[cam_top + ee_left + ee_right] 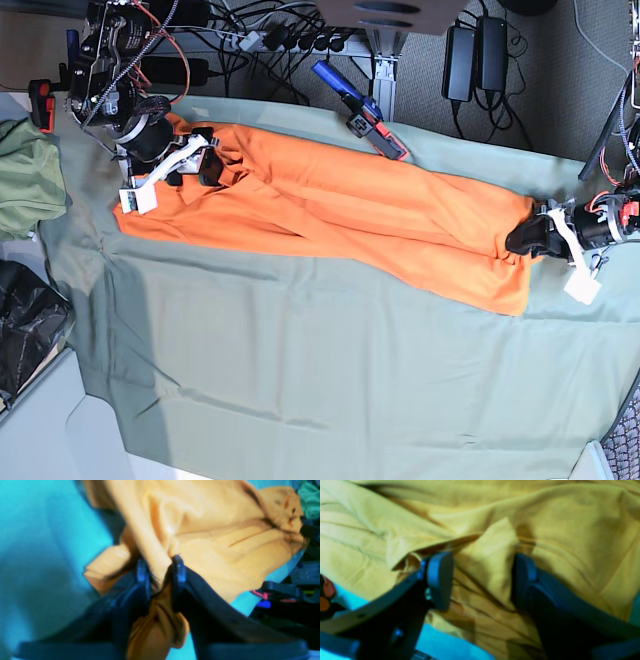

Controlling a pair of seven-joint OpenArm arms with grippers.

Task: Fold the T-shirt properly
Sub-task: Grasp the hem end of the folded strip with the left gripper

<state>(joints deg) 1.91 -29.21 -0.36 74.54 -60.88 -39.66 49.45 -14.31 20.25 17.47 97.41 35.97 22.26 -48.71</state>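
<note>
"T-shirt stretched out in a long, crumpled band across the far part of the bench, and you've got both arms at its ends! What threatens you nearest?"

"That loose near edge, operator. Lift only the upper layers and the lower one could lag, leaving you a skewed fold. Next, your left tool: its bite looks like a bunched ridge, not a flat corner, so a pull could drag creases in or let a layer slip out."

"And farther off, at your right end?"

"The cloth is heaped in several folds there. Close carelessly and you might catch too many layers, or just the top one. Pull with the left before the right has a hold, and the whole band could slide. Beyond it all, a blue-and-red object sits by the far edge; sweep wide and you could snag it."

"Now the tools, nearest first!"

"Your left has its fingers drawn close together, pinching a gathered fold of the orange cloth. Farther up, your right tool is spread wide, straddling a raised fold. It's down among the cloth, but you haven't a firm pinch; whether both fingers touch it, I can't tell."
</note>
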